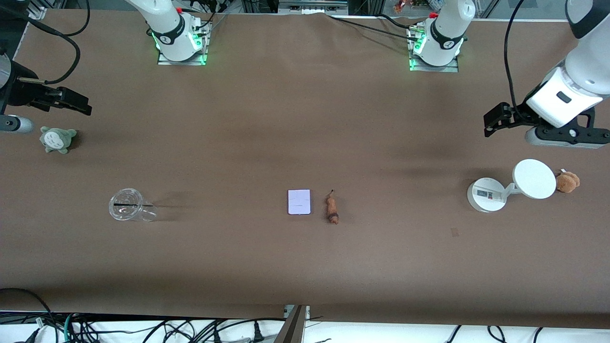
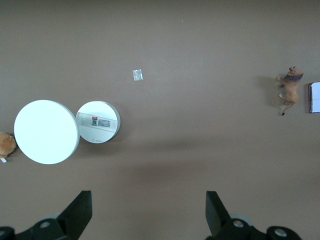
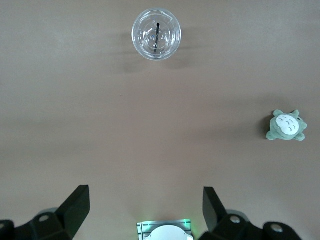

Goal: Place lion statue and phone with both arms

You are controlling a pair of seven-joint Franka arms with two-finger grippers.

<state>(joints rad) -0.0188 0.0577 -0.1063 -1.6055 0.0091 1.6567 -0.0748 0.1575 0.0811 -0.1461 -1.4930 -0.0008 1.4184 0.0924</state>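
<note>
Both things look yet to be placed, the phone beside the lion statue mid-surface toward the front edge, while the left claw and right claw hang wide at opposite ends, likely still needing to do the work.

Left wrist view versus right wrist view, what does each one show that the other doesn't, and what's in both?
Only the left wrist view: the lion statue, the phone's edge, the white stand, a brown plush. Only the right wrist view: a clear cup, a green plush, an arm base. Both: brown table, each arm's own open hand.
</note>
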